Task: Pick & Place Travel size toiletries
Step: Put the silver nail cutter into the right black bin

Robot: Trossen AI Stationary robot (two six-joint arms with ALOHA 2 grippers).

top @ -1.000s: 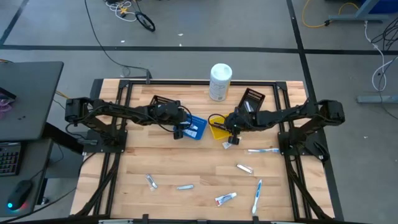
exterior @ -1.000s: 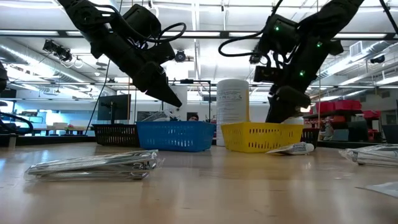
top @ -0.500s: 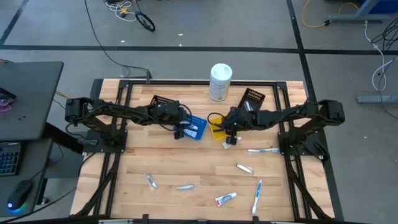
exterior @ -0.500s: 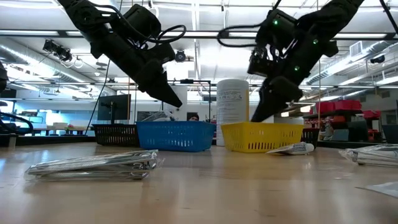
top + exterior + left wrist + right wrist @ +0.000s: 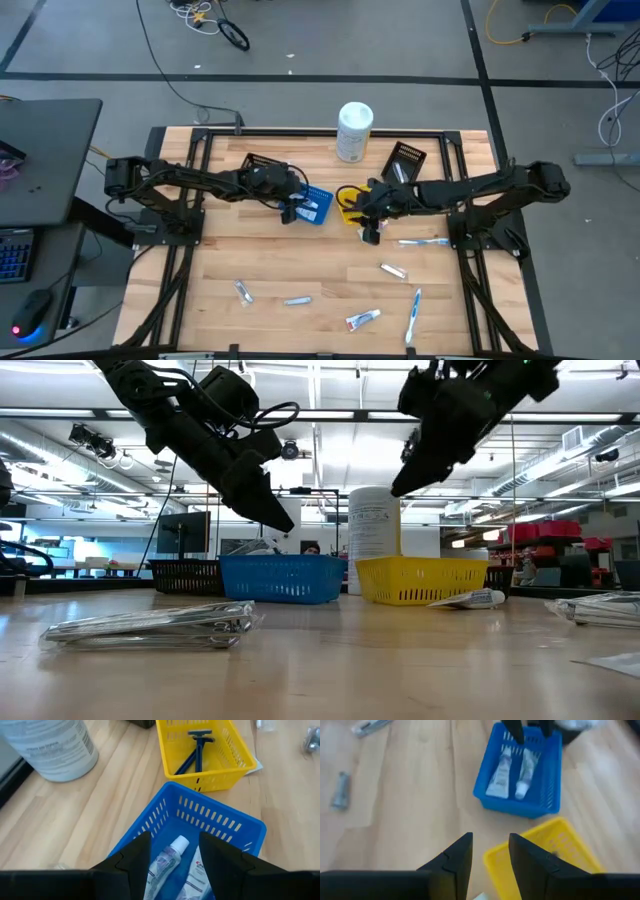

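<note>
Sorting partly done: two tubes in blue bin, razors in yellow bin, several toiletries loose toward table's near edge, left gripper and right gripper both open, empty, above bins.

2 white tubes flat in blue bin; 2 dark razors in yellow bin; other tubes and toothbrushes scattered flat on table
</note>
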